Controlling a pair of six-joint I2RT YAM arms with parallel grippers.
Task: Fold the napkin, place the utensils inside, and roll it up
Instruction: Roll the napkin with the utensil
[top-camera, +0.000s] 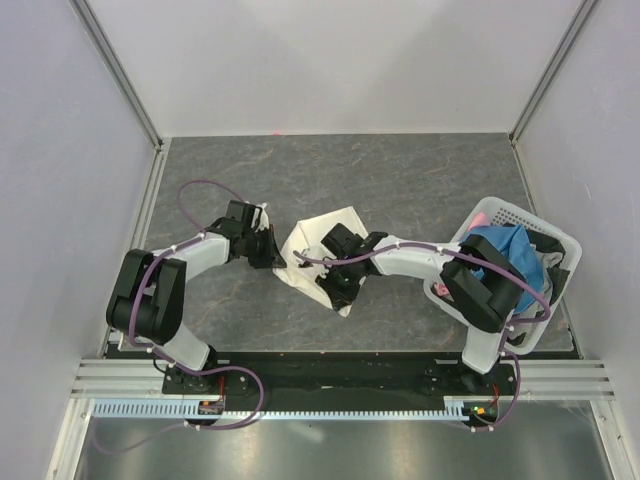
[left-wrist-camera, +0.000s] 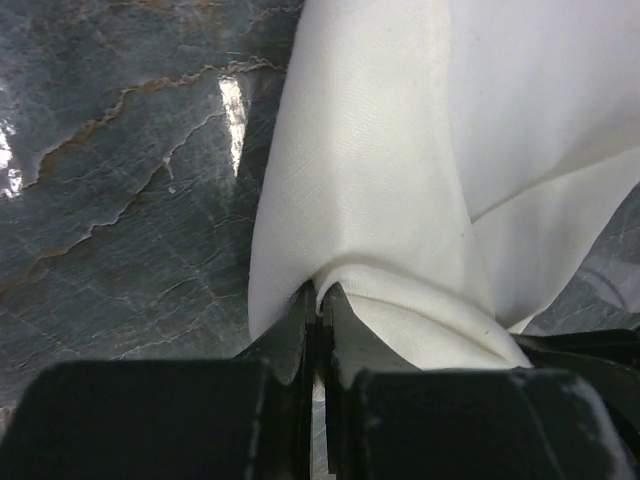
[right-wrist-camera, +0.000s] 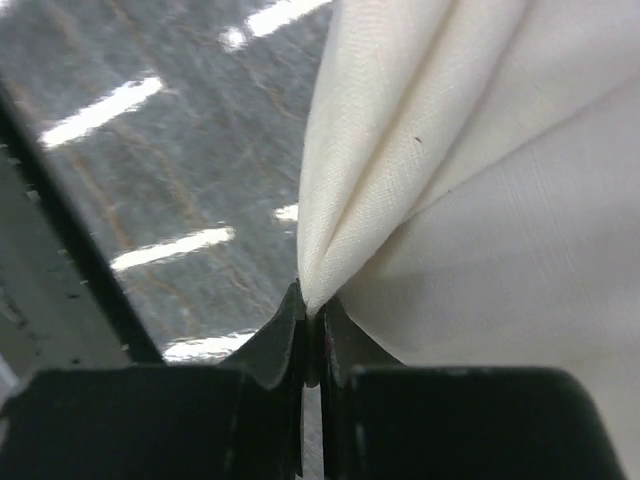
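Showing a two-arm grasp on the napkin (top-camera: 322, 232), seen from overhead and from both wrists. The left jaws are clenched on a rounded fold at the cloth's edge; in the left wrist view the two black fingertips (left-wrist-camera: 300, 330) meet with only a thin layer of fabric pinched between them. The right jaws are likewise clamped tight, gripping a pleated corner where two creases run together into the closed tips (right-wrist-camera: 290, 335).

From each grip the cream-white cloth fans out ahead of the jaws in broad, soft folds, filling the space just beyond them. In the overhead view the napkin sits bunched between the two sets of jaws, on the left arm (top-camera: 195, 255) side touching the left jaws and on the other side partly hidden beneath the right arm (top-camera: 415, 258). Whether the cloth is lifted or resting on the grey marbled tabletop (top-camera: 400, 180) cannot be told.

Well behind the right jaws, beside that arm's elbow, stands a white slatted basket (top-camera: 550, 238) holding a blue cloth (top-camera: 500, 250) and a pink cloth (top-camera: 482, 215). Bare tabletop lies to the outer side of both jaws.
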